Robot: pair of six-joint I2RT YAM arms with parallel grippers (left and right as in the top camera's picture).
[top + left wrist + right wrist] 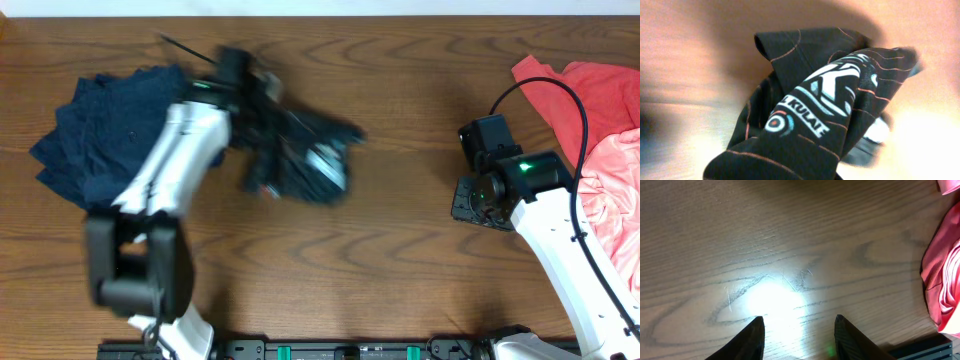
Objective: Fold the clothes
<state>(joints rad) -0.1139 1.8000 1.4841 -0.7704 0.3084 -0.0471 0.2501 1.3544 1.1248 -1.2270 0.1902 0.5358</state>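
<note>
Black jersey (805, 150), white "KULAE" lettering (801, 119)

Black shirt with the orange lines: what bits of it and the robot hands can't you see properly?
- Black jersey: overhead, blur smears its outline; left wrist, the bottom edge cuts it off.
- Its logo: left wrist, folds hide some letters.
- Left gripper: overhead, blurred and mixed up with the jersey; left wrist, the jersey hides the fingers. Open or shut, cannot tell.
- Coral-pink shirts: overhead, cut off by the right edge.
</note>
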